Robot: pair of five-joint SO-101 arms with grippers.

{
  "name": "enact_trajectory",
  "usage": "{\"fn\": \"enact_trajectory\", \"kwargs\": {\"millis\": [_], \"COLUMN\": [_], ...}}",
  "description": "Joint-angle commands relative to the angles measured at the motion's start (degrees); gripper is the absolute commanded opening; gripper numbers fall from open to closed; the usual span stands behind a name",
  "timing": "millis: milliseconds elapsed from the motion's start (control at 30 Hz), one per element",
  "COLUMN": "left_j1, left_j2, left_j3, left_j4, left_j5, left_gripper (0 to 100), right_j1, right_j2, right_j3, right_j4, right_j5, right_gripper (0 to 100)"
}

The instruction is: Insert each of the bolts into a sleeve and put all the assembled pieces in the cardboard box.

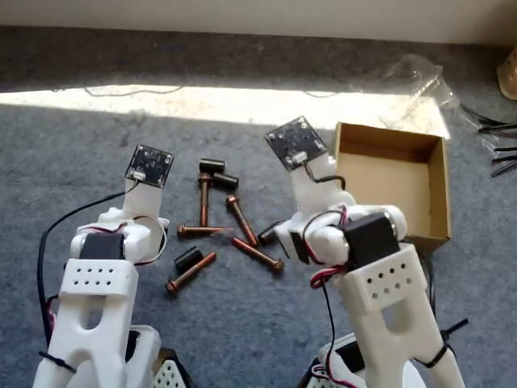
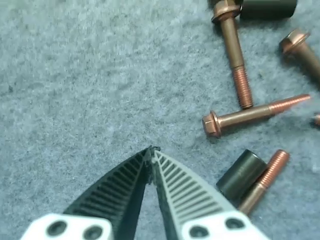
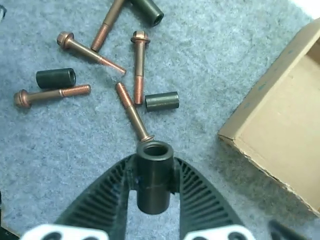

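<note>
While pinching dark cylindrical metal sleeve (image 3: 153, 185) bore-outward in right end effector (image 3: 155, 162): likely presenting opening to copper-coloured flanged bolt (image 3: 133, 111) just ahead; brown cardboard box (image 3: 280, 120) near; left end effector (image 2: 151, 151) pressed together, empty.

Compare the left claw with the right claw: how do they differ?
The left claw is shut and empty; the right claw is shut on a dark cylindrical metal sleeve. The left claw's tips meet, while the right claw's are held apart by the sleeve. The left claw is over bare grey carpet beside the copper-coloured bolts; the right claw is nearer the brown cardboard box. Both have black ribbed fingers.
</note>
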State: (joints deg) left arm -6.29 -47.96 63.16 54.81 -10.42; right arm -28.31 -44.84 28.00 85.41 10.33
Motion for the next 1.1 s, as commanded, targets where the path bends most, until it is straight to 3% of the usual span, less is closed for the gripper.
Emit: {"fn": "enact_trajectory", "kwargs": {"millis": [0, 167, 433, 600, 833, 1067], "left_j1": [3.8, 9.5, 11.6, 11.7, 12.6, 14.5], "left_j2": [0.4, 6.1, 33.7, 46.3, 59.4, 67.8], "left_j3": [-8.9, -16.0, -35.9, -48.7, -63.3, -71.0], "left_j4": [4.8, 8.8, 13.2, 17.6, 21.7, 24.4], "left_j5": [0.6, 0.7, 0.9, 8.6, 13.6, 17.8], "left_gripper": [1, 1, 1, 1, 1, 12], "right_j1": [1.5, 7.6, 8.7, 8.8, 8.8, 9.0], "right_j2": [-7.8, -14.6, -19.6, -21.2, -23.2, -24.0], "right_j3": [9.2, 21.1, 30.1, 35.8, 38.0, 38.3], "right_j4": [-7.6, -16.5, -23.6, -28.6, -28.9, -28.9], "right_j5": [0.3, 0.4, 0.2, 0.2, 0.2, 0.4], "right_gripper": [0.4, 0.4, 0.4, 0.4, 0.4, 0.4]}}
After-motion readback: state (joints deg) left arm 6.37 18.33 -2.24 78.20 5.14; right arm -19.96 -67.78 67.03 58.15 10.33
